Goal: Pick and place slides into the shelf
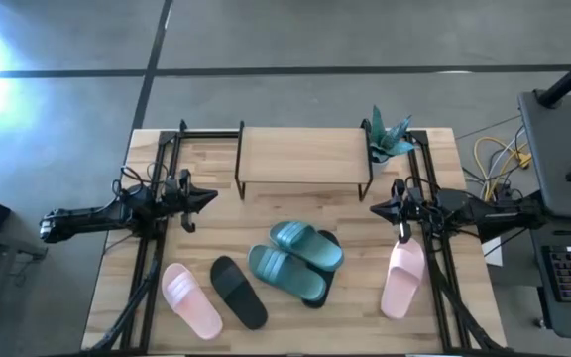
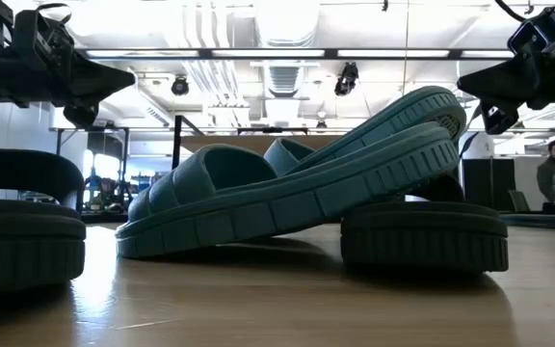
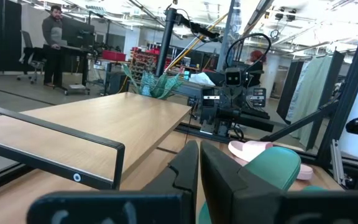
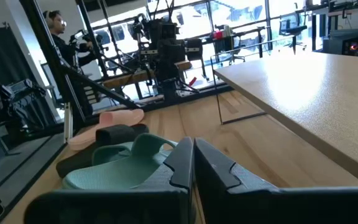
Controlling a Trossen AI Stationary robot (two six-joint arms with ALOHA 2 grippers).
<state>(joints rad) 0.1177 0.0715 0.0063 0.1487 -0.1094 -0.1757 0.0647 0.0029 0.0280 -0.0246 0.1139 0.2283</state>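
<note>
The shelf (image 1: 300,154) stands at the table's far middle, its wooden top bare. Two teal slides (image 1: 305,246) (image 1: 285,274) lie piled at the table's middle; in the low view a teal slide (image 2: 287,198) rests one end on a black slide (image 2: 422,236). Another black slide (image 1: 238,292) and a pink slide (image 1: 191,300) lie near left. The second pink slide (image 1: 402,278) lies near right. My left gripper (image 1: 211,198) hovers shut and empty left of the shelf. My right gripper (image 1: 375,208) hovers shut and empty right of it.
A green plant (image 1: 390,137) stands at the shelf's right end. Black frame rails (image 1: 152,248) (image 1: 444,268) run along both table sides. Bare wood lies between the shelf and the slides. People stand in the room beyond (image 3: 55,37) (image 4: 58,31).
</note>
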